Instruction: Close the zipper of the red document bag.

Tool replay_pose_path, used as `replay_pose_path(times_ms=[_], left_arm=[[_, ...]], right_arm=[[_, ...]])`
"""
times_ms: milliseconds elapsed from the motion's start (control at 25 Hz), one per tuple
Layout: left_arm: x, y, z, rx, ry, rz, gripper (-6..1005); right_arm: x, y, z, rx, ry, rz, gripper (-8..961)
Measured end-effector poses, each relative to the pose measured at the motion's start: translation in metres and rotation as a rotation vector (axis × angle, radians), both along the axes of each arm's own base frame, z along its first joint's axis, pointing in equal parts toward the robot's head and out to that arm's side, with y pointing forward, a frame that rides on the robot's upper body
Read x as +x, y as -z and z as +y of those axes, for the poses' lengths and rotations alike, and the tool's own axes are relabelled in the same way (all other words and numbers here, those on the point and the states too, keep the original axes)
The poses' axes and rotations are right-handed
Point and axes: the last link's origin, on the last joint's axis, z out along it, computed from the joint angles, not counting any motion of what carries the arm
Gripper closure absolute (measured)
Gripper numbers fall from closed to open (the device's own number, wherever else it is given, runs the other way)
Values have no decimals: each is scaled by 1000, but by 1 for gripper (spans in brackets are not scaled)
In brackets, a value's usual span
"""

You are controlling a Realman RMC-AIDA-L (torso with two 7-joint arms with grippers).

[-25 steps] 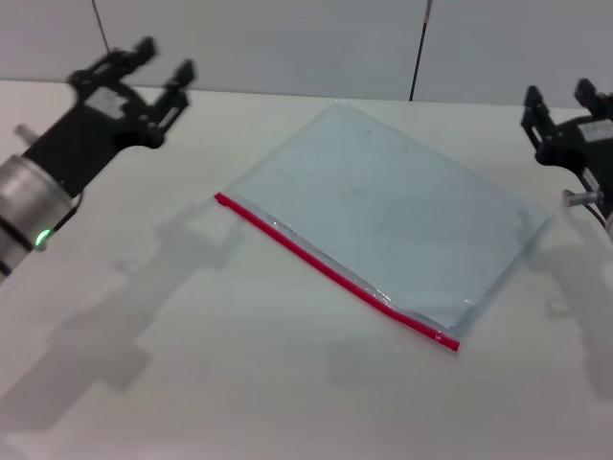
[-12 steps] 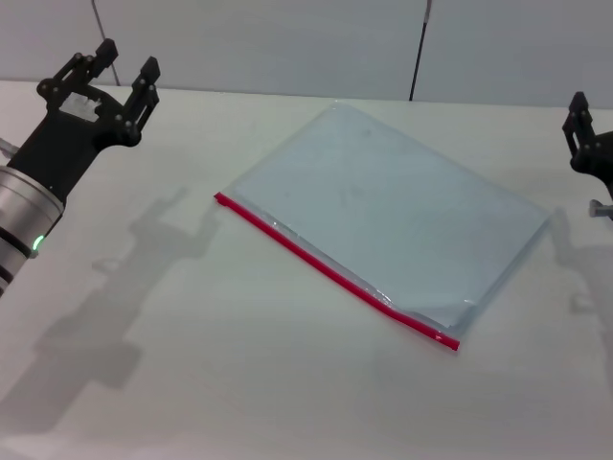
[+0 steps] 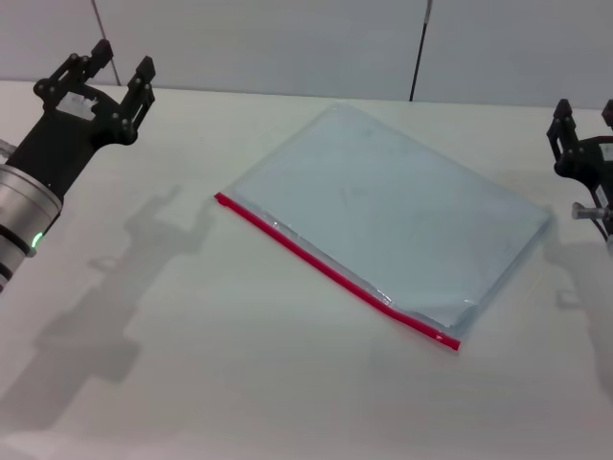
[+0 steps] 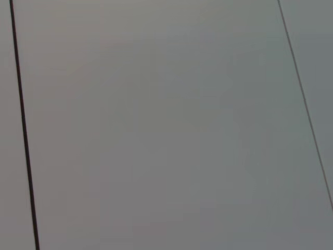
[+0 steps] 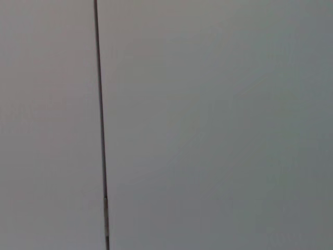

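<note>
**Bag flat on worktop, both grippers raised and clear**

Visibility limits:
- Both wrist views: only plain grey wall panels with a dark seam line; no bag, no worktop, no jaws visible.
- Right gripper [image 3: 584, 117]: cut off by the right edge of the head view; only two dark finger tips and part of the body visible. Jaws spread apart, holding nothing.
- Zipper slider: small red lump at the near-right end of the strip, too small to confirm.
- Whether the zip track is sealed or open along its length: cannot tell.
- Bag contents: translucent wall, nothing legible inside.

Task object:
- Red document bag [image 3: 393, 216]: lying flat on the white worktop [image 3: 192, 364], near the centre of the head view, rotated diagonally.
- Zipper [image 3: 330, 271]: along the long edge nearest the robot; long axis running from the far-left end down to the near-right end.
- Opposite long edge facing away, toward the wall; far corner pointing at the wall seam.

Grippers:
- Left gripper [image 3: 107, 62]: at the far left, raised over the worktop, well apart from the bag. Jaws released, empty.
- Right gripper: at the far right, beside the bag's right corner, not touching.
</note>
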Motion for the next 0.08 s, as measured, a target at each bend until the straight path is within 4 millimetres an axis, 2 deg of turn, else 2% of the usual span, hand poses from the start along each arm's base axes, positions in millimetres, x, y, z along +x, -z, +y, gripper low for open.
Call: replay_pose_path(times_ms=[80], left_arm=[[1, 0, 1, 0, 3, -1, 472]], right_arm=[[-1, 0, 1, 0, -2, 1, 377]])
